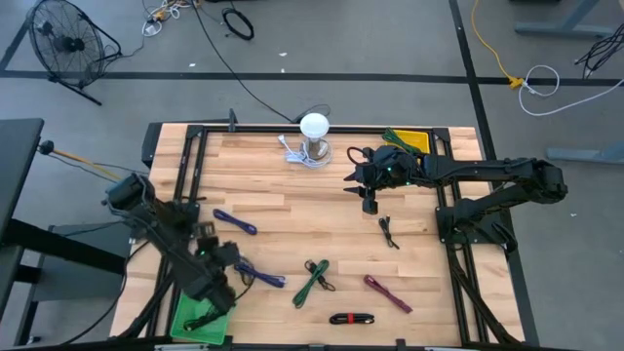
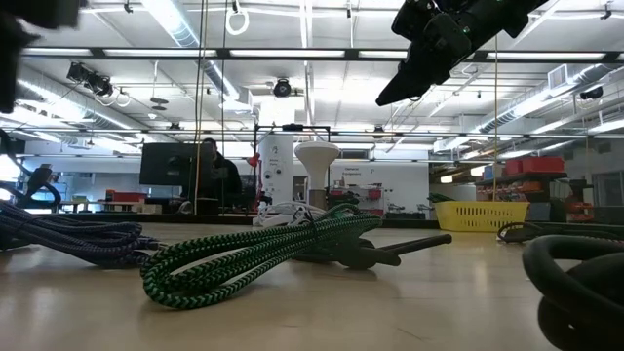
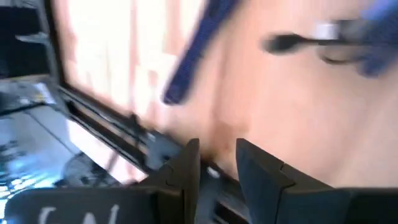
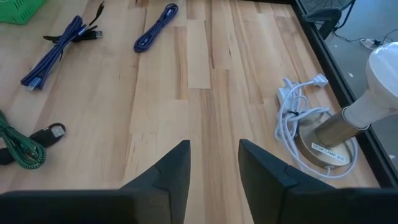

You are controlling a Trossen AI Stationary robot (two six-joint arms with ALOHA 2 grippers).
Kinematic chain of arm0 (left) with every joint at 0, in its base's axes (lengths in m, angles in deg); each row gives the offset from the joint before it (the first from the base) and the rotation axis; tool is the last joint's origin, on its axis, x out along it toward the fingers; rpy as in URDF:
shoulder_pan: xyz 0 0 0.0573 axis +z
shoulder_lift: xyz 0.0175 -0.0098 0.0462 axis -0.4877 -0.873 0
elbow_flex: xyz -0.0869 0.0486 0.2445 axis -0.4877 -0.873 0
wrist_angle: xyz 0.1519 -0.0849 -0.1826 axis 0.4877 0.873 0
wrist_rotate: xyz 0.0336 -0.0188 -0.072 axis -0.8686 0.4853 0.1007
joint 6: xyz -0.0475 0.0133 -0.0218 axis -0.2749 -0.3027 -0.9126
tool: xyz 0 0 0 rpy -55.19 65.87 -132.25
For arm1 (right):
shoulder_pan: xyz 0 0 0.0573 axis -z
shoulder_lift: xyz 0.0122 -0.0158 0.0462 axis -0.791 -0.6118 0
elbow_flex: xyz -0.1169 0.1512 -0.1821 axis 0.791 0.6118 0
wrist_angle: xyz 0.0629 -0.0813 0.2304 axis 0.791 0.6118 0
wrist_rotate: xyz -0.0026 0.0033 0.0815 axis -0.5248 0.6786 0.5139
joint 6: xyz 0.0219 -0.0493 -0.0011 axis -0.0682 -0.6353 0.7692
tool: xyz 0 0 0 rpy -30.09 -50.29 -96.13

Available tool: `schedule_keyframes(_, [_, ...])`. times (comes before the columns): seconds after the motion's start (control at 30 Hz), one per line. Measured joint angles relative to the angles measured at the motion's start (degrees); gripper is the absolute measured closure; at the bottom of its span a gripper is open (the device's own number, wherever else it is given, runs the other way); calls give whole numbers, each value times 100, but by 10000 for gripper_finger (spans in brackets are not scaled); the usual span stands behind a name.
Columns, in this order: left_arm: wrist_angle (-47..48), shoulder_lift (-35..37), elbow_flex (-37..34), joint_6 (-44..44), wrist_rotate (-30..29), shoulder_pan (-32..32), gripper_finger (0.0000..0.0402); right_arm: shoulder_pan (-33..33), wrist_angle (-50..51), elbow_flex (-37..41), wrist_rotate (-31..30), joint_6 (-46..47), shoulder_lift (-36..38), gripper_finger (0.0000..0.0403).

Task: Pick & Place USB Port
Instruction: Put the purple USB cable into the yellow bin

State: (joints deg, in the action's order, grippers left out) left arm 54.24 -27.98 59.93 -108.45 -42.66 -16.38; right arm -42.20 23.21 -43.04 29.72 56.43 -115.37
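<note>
Several bundled USB cables lie on the wooden table point(image 1: 292, 205): two blue ones point(image 1: 236, 222) point(image 1: 261, 276), a green one point(image 1: 314, 281), a maroon one point(image 1: 387, 292), a black-and-red one point(image 1: 351, 318) and a small black one point(image 1: 389, 232). My left gripper point(image 1: 224, 255) hovers at the near left, beside the nearer blue cable. Its fingers point(image 3: 186, 165) stand apart with nothing between them. My right gripper point(image 1: 367, 192) hangs open above the far middle of the table, near the lamp point(image 1: 314, 136), and is empty in the right wrist view point(image 4: 214, 162).
A green bin point(image 1: 200, 317) sits at the near left corner and a yellow bin point(image 1: 409, 139) at the far right. The lamp stands beside a coiled white cord point(image 4: 298, 124). Black frame rails point(image 1: 190, 166) run along the table's edges.
</note>
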Motion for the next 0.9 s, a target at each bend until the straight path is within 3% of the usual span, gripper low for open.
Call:
schedule_keyframes(0.27, [-282, 373, -1429, 951, -71, 1043, 294, 0, 7, 0, -1, -1, 0, 268])
schedule_keyframes(0.5, [-1802, 1162, -2674, 1771, -41, 1598, 294, -2, 32, 0, 0, -84, 0, 268])
schedule_keyframes(0.7, [-2604, 1940, -3007, 2338, 25, 2110, 294, -2, 5, 1, 0, -86, -6, 268])
schedule_keyframes(0.9, [-3310, 2163, -3017, 3040, 820, 2595, 294, -2, -20, 0, -1, -86, -62, 268])
